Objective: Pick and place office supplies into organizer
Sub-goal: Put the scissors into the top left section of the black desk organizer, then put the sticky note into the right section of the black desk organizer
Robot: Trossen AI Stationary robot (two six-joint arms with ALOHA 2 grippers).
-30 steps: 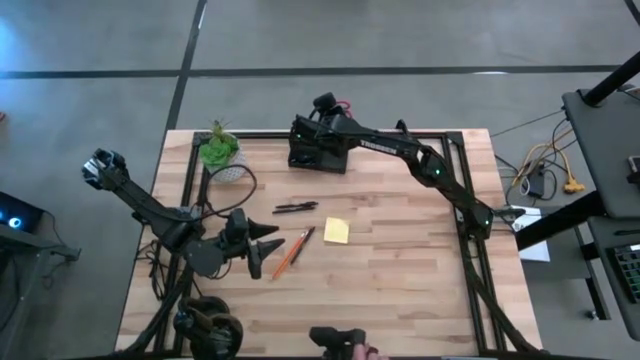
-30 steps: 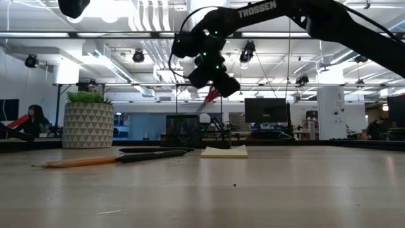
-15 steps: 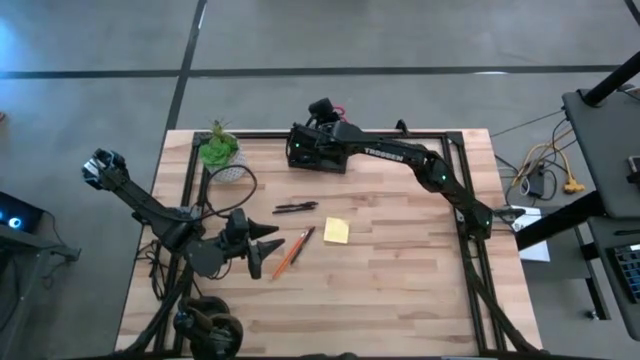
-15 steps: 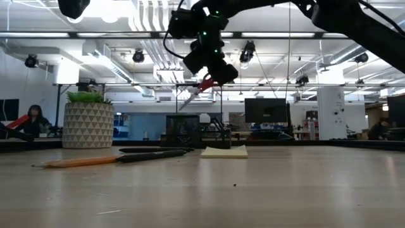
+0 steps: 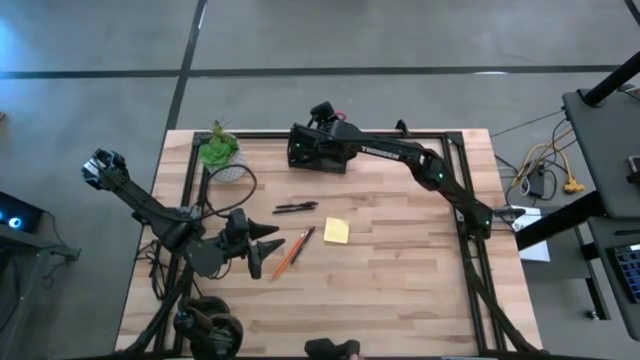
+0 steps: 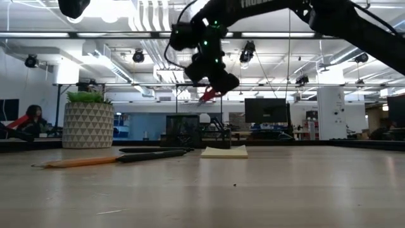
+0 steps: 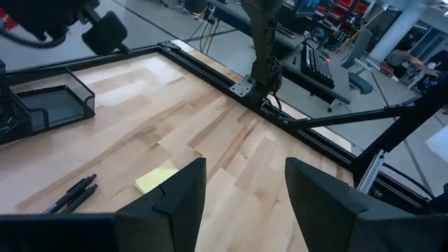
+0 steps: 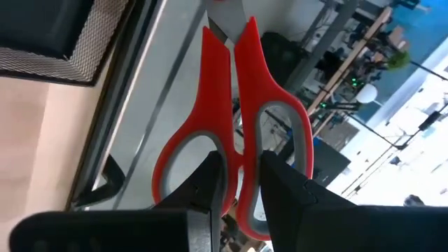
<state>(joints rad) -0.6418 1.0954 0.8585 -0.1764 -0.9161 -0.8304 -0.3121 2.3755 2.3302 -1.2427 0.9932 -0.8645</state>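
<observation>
- Right gripper [image 6: 212, 85] is hanging above the organizer [image 5: 318, 158] at the far edge of the surface [image 5: 400, 270], its fingers [image 8: 210, 183] closing on the scissors [image 8: 234, 150] at the red handles, blades pointing away
- Scissors are likely handling as a stiff, fairly light tool; the smooth plastic loops could be pivoting in a narrow pinch, so the neck where the two loops meet is looking the surest hold
- Left gripper [image 5: 262, 243] is waiting raised near the pencil, fingers [image 7: 175, 199] spread apart and holding nothing
- Count, scissors: one, held in the air
- Count, sticky pad [image 5: 336, 231]: one, lying flat mid-surface; light and soft-edged, probably best taken by opposite edges
- Count, pens [image 5: 295, 208]: apparently three, two lying side by side
- Count, pencils [image 5: 290, 252]: apparently one, thin, rigid and prone to rolling
- Plant [image 5: 219, 150]: one, standing beside the organizer, outside the task
</observation>
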